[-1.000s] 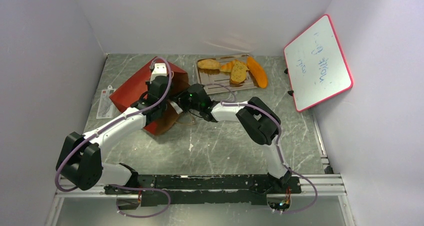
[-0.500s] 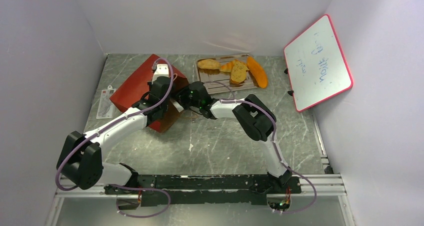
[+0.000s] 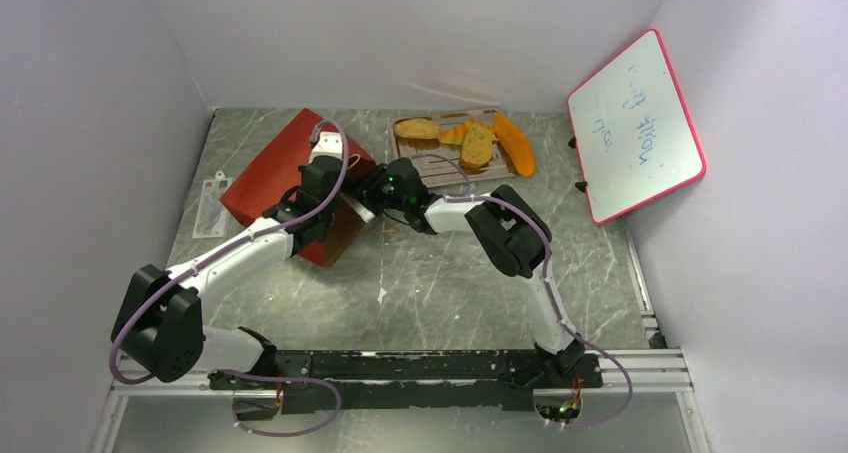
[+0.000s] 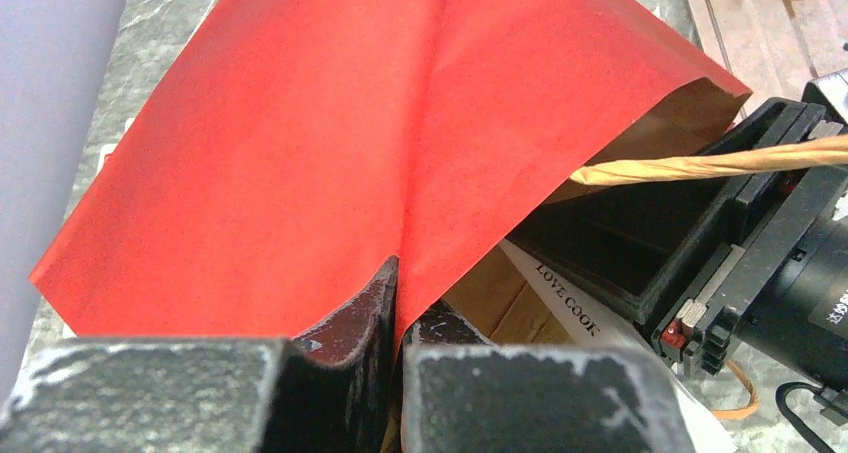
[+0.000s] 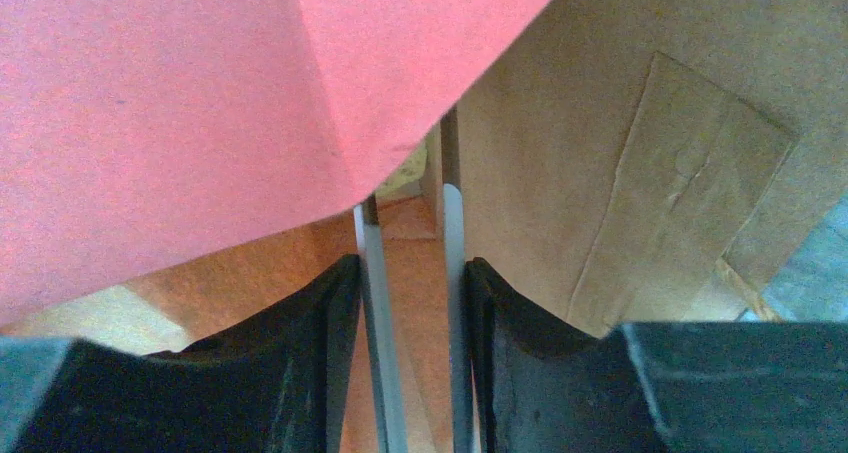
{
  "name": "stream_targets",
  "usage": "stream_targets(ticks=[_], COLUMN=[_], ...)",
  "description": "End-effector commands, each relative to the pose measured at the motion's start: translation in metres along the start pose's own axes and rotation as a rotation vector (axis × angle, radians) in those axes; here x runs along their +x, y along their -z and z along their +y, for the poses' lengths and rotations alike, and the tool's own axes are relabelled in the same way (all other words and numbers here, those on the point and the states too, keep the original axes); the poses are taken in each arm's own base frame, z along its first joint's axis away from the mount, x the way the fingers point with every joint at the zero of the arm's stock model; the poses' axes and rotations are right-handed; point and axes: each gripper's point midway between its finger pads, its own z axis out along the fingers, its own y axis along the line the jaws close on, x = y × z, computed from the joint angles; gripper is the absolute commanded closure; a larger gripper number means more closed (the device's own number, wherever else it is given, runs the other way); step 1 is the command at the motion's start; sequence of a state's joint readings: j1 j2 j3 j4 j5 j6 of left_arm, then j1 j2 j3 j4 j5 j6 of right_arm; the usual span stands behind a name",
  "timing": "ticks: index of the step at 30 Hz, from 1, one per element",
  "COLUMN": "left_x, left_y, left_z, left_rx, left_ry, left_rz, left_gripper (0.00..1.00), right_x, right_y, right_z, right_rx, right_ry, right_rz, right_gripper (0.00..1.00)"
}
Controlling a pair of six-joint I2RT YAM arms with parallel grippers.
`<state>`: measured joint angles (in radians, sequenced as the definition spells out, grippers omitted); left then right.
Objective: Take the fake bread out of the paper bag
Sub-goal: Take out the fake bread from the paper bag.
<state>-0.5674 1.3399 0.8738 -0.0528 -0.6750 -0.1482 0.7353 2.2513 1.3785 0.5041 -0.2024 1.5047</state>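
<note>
The red paper bag (image 3: 272,169) lies on its side at the left middle, mouth towards the right. My left gripper (image 3: 328,213) is shut on the bag's red upper edge (image 4: 300,123), and its jaws (image 4: 400,303) pinch the paper. My right gripper (image 3: 360,208) reaches into the mouth with its fingers a little apart (image 5: 405,233). Brown kraft inside (image 5: 620,123) shows around them, and a small pale bit lies just past the tips. On the silver tray (image 3: 440,175) lie a roll (image 3: 417,128), a small orange piece (image 3: 455,133), a toast slice (image 3: 478,145) and an orange crescent (image 3: 514,143).
A red-framed whiteboard (image 3: 635,123) leans against the right wall. A flat white card (image 3: 208,208) lies left of the bag. A tan cord handle (image 4: 720,163) stretches across the bag mouth by the right gripper's black body (image 4: 770,243).
Both grippers and the bag's mouth have shifted only a little. The bag's red upper side has come down flatter, and my right gripper sits deeper at the mouth.
</note>
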Motion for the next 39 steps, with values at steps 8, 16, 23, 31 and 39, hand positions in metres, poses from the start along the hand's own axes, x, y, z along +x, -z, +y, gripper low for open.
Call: stream_targets(ticks=[8, 16, 23, 31, 39], left_x=[-0.021, -0.021, -0.020, -0.020, -0.023], left_y=[0.023, 0.029, 0.033, 0.033, 0.035], left_z=[-0.007, -0.013, -0.012, -0.005, 0.000], left_rx=[0.114, 0.176, 0.190, 0.168, 0.159], left_ry=[-0.004, -0.039, -0.056, -0.075, -0.100], left_rz=[-0.046, -0.036, -0.035, -0.042, -0.048], left_gripper=[0.93, 0.93, 0.93, 0.93, 0.93], right_x=[-0.003, 0.002, 0.008, 0.011, 0.018], right_y=[0.009, 0.009, 0.004, 0.015, 0.033], right_z=[0.024, 0.027, 0.026, 0.043, 0.041], right_rx=[-0.063, -0.086, -0.112, -0.151, -0.146], right_ry=[0.071, 0.106, 0.124, 0.173, 0.197], right_rz=[-0.013, 0.016, 0.054, 0.057, 0.087], right_gripper=[0.55, 0.52, 0.52, 0.53, 0.53])
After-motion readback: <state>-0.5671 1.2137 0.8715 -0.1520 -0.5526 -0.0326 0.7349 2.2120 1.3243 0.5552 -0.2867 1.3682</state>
